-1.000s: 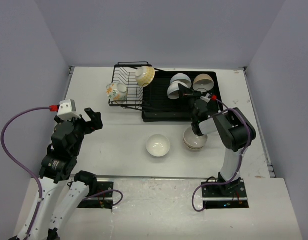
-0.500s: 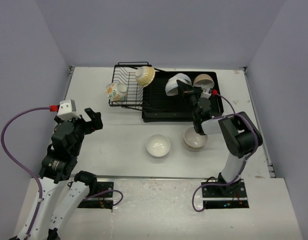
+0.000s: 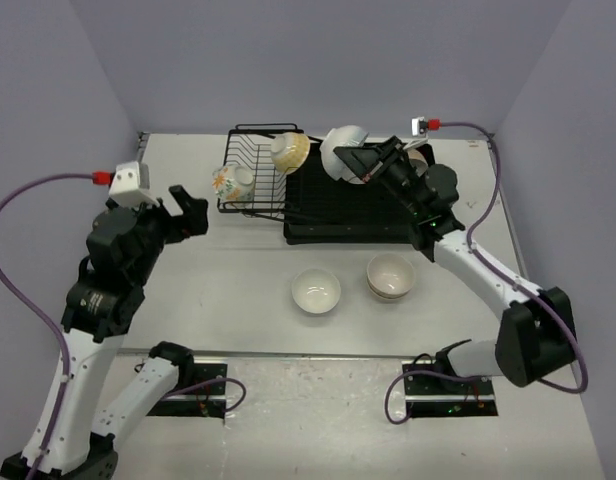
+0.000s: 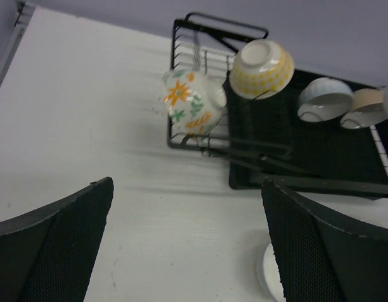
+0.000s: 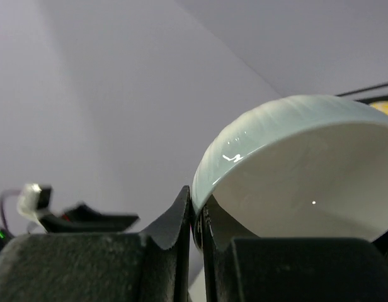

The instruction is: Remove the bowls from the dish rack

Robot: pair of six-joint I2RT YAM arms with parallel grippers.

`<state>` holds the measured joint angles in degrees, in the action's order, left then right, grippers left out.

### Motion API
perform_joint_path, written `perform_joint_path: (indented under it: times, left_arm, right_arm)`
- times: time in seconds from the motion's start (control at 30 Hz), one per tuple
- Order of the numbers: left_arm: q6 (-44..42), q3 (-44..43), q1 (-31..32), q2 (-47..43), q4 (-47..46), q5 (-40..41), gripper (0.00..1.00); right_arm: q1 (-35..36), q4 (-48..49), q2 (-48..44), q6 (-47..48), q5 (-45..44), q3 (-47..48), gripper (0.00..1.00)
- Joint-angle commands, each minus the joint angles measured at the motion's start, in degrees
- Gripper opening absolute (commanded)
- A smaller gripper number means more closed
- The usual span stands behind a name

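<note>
The right gripper (image 5: 197, 219) pinched the rim of a white bowl (image 3: 343, 152), tilted above the far side of the dish rack (image 3: 318, 228), just right of the yellow-patterned bowl (image 3: 290, 151). Set-down room lay on the rack's near side, beside the stacked bowls (image 3: 391, 275), probably an easy reach for that arm. The left gripper (image 3: 188, 222), fingers spread, hovered left of the rack.

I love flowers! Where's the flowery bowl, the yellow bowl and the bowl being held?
flowery bowl (image 4: 189, 104), left wrist view, painted side
yellow bowl (image 4: 263, 74), left wrist view, outer wall
held white bowl (image 5: 301, 176), right wrist view, inside
</note>
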<state>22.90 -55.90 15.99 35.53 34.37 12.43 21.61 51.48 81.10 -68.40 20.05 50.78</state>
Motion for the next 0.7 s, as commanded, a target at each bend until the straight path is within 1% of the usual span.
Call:
perform_joint_path:
  times: [0.0,0.03,0.07,0.1,0.13,0.17,0.2,0.23,0.27,0.3,0.33,0.37,0.4,0.43,0.53,0.6,0.67]
  left_arm:
    - [-1.98,-16.98,0.36,11.08,0.69,-7.32,0.99]
    - [-1.89,-20.36,0.45,14.1,3.57,-9.59,1.0]
    - [-1.72,-27.09,0.97,19.79,5.6,-11.53,1.0]
    - [-1.37,-30.81,1.67,22.54,6.75,-13.98,1.0]
    - [-1.01,-34.42,2.98,25.0,8.15,-15.4,1.0]
    - [-0.75,-41.24,7.52,29.73,10.17,-14.72,1.0]
    - [-0.75,-44.61,10.18,32.04,11.23,-11.06,1.0]
    - [-0.57,-47.78,12.73,34.23,12.72,-9.28,1.0]
    - [-0.31,-53.82,16.67,38.96,15.87,-8.39,1.0]
    - [-0.13,-57.7,20.1,42.57,17.12,-7.86,1.0]
    - [0.22,-57.74,20.13,42.61,17.92,-7.77,1.0]
    - [1.0,-58.61,23.62,44.61,18.19,-7.59,1.0]
    - [1.71,-58.27,25.04,45.15,18.1,-7.59,1.0]
    - [2.41,-57.84,27.84,45.68,18.01,-7.42,1.0]
    - [5.14,-53.36,32.77,45.42,15.47,-6.71,0.99]
    - [6.37,-50.98,35.5,45.85,14.32,-6.19,0.98]
    - [6.9,-49.57,36.56,46.47,14.49,-5.14,0.97]
  right_arm:
    - [3.69,-27.08,-8.4,28.53,7.9,11.23,0.0]
    - [6.49,-38.19,-9.37,37.98,6.24,13.35,0.0]
    - [8.0,-43.78,-10.69,42.17,4.66,17.2,0.0]
    - [9.58,-48.1,-11.22,46.21,2.99,18.72,0.0]
    - [12.81,-56.76,-11.58,52.87,-1.2,20.3,0.0]
    - [14.33,-60.59,-12.36,55.46,-3.77,22.67,0.0]
    - [17.82,-66.8,-12.8,60.88,-6.14,23.56,0.0]
    - [19.86,-69.74,-13.07,63.37,-11.13,24.53,0.0]
    - [21.88,-72.72,-13.42,65.22,-14.48,26.02,0.0]
    - [25.9,-77.28,-13.6,67.85,-19.82,26.47,0.0]
    - [27.77,-79.15,-13.69,70.05,-19.88,26.47,0.0]
    - [29.44,-81.08,-13.86,70.94,-25.62,26.47,0.0]
    - [32.07,-83.19,-14.12,71.73,-27.59,25.95,0.0]
    - [33.23,-84.26,-14.39,72.09,-28.66,25.07,0.0]
    - [36.92,-85.76,-15.79,72.27,-31.65,22.61,0.0]
    - [39.98,-87.07,-15.62,72.01,-35.42,22.6,0.0]
    - [41.32,-87.78,-15.45,71.74,-37.35,22.6,0.0]
